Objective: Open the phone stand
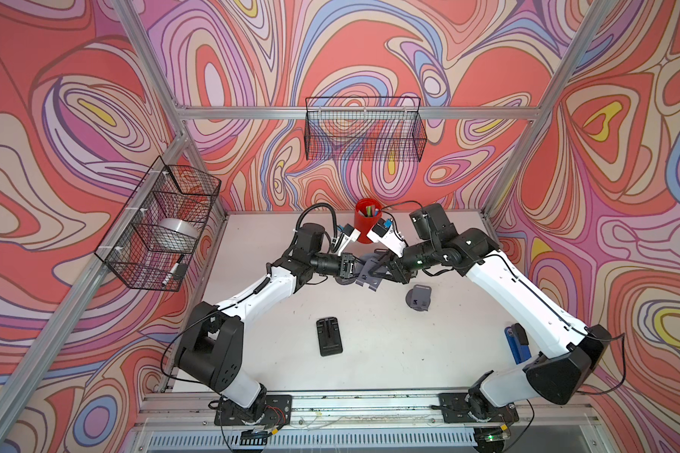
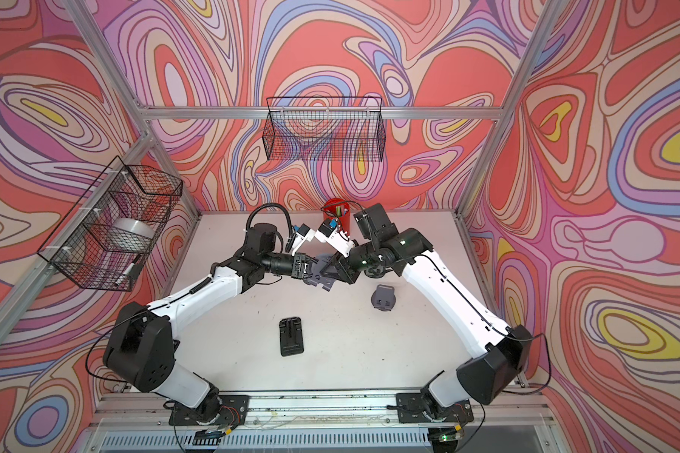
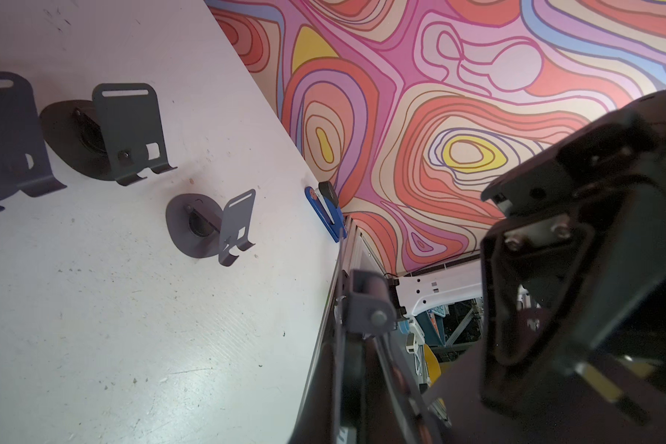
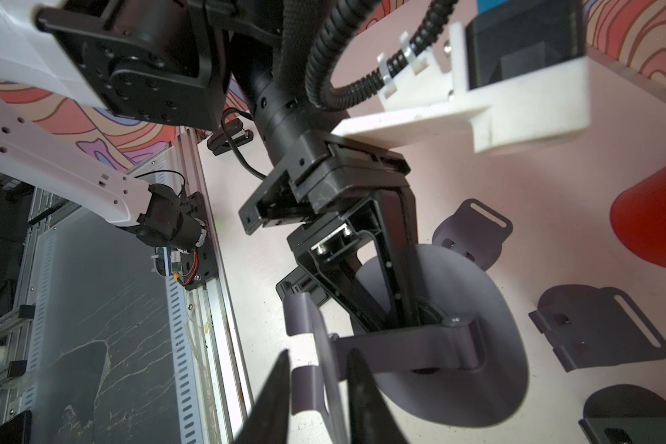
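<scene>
Right gripper fingers stand apart astride the cradle of the phone stand; left gripper clamps its base. Stand probably open already; setting it down remains.

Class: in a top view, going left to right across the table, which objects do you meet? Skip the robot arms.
Black flat stand → held grey phone stand → small grey stand → blue stapler.

Cup behind phone stand, on table
</scene>
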